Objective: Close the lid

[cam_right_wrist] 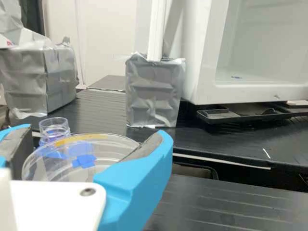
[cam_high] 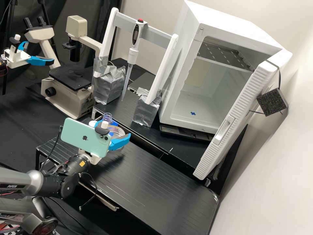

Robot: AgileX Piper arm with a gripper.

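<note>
Tool [cam_right_wrist: 95,134]: clamped on the clear lid [cam_right_wrist: 115,151], fingers at opposite edges. Closure unconfirmed; release and withdrawal remain.

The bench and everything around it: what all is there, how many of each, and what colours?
Round dish: one, clear, held in one gripper
Small container: one, clear, beside the dish
Bench: one, black, in front
Raised platform: one, black, behind the bench
Cabinet: one, white, on the platform, door open
Pipette: one, white and grey with a red button, hanging on the rack
Rack: one, white and grey, on the platform
Wrapped blocks: two, silver, at the rack's feet
Microscope: one, beige and black, left in the high view
Phone: one, mint green, on one arm
Arms: two, one dark grey, front left, the other mostly out of view, back left
Grippers: two, white with blue fingers, one above the bench, one beside the microscope
</note>
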